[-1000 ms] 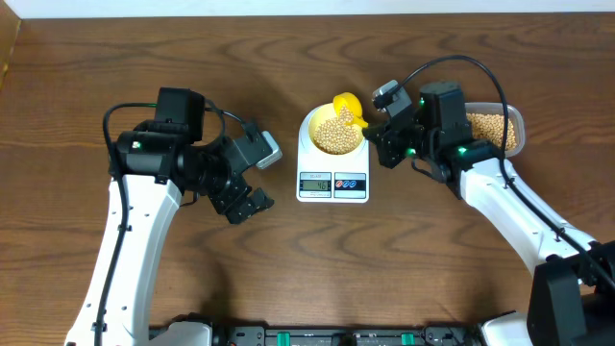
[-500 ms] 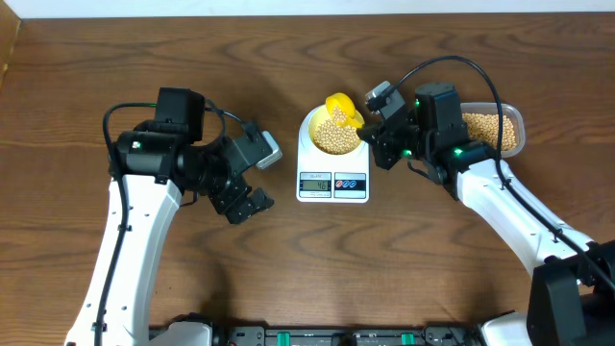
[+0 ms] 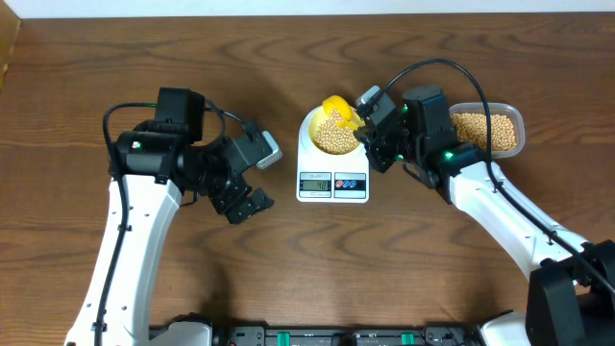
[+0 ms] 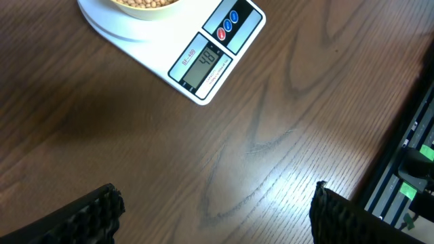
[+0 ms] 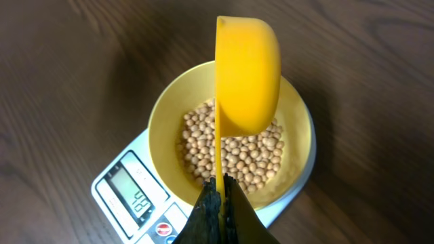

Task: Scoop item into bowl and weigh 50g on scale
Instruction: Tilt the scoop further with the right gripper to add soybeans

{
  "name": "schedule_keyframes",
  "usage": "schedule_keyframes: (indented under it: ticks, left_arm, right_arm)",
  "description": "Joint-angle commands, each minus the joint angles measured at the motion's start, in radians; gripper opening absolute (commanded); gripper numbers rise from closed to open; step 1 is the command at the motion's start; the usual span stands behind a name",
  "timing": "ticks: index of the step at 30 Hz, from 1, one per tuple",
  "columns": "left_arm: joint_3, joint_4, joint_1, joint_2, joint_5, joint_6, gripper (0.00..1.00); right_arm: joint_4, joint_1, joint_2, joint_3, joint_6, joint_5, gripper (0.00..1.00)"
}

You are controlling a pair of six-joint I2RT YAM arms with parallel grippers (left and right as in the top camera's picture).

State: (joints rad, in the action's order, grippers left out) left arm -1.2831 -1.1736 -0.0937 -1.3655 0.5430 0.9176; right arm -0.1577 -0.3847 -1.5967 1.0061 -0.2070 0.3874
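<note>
The dark wooden table bears the white scale and, well apart from it, a clear plastic tub.

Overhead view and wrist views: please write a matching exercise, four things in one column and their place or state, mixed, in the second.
1. bowl
2. scoop
3. tub
4. left tool

A. gripped by the right tool, above the bowl
B. on the scale
C. open, empty
D. farthest right, holding beans

Pairs: 1-B, 2-A, 3-D, 4-C
</note>
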Motion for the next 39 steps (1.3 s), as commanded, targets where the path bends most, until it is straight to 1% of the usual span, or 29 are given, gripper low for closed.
schedule_keyframes:
  ticks: [1, 26, 33, 39]
  left_arm:
    - [0.005, -0.003, -0.002, 0.001, -0.006, 0.009, 0.90]
    - [0.005, -0.003, -0.002, 0.001, -0.006, 0.009, 0.90]
    - [0.005, -0.003, -0.002, 0.001, -0.006, 0.009, 0.90]
    - [0.005, -0.003, -0.002, 0.001, -0.006, 0.009, 0.90]
  right_arm:
    - [0.007, -0.004, 0.008, 0.007, -0.026, -0.023, 0.01]
    - [0.011, -0.004, 0.008, 0.007, -0.025, -0.023, 0.01]
    - [0.011, -0.002, 0.008, 0.007, 0.081, -0.011, 0.01]
    - [0.011, -0.002, 0.008, 0.007, 0.125, -0.006, 0.01]
